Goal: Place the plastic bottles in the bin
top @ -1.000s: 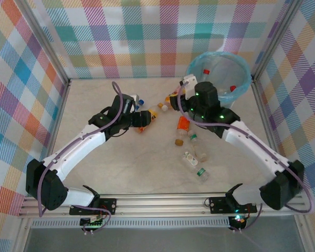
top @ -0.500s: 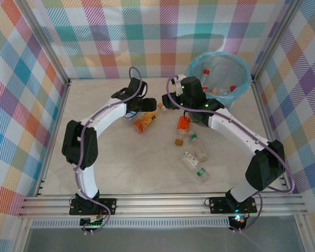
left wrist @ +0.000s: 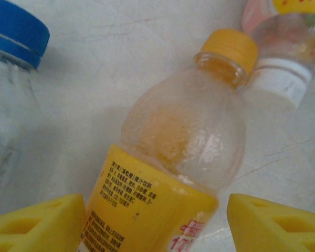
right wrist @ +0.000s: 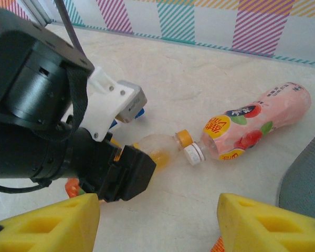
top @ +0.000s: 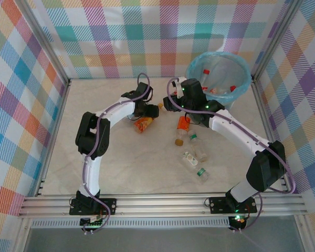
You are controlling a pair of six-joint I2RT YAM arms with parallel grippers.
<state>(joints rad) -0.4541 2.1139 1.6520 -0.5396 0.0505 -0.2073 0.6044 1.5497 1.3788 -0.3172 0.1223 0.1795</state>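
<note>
Bottles: several already sit in the bin (top: 240,73) at far right; the rest lie on the counter (top: 131,157), most in a loose string near centre-right, e.g. the green-capped bottle (top: 201,175).

Change over the last second: left arm has come down and shifted slightly right, so the left gripper (left wrist: 157,223) now straddles the orange-label bottle (left wrist: 168,157), jaws parted either side, narrowing, not yet clamped. Right arm has shifted left too; right gripper (right wrist: 157,223) hangs spread and empty above the pink bottle (right wrist: 254,123), which lies cap-to-cap with the orange one.

Judgement: left pick is imminent, then carry to bin.

Writing: orange label has small printed text, looks Chinese, unreadable. Pink label shows fruit art plus blurred lettering. Blue-capped bottle (left wrist: 13,79) at left, label unreadable.
</note>
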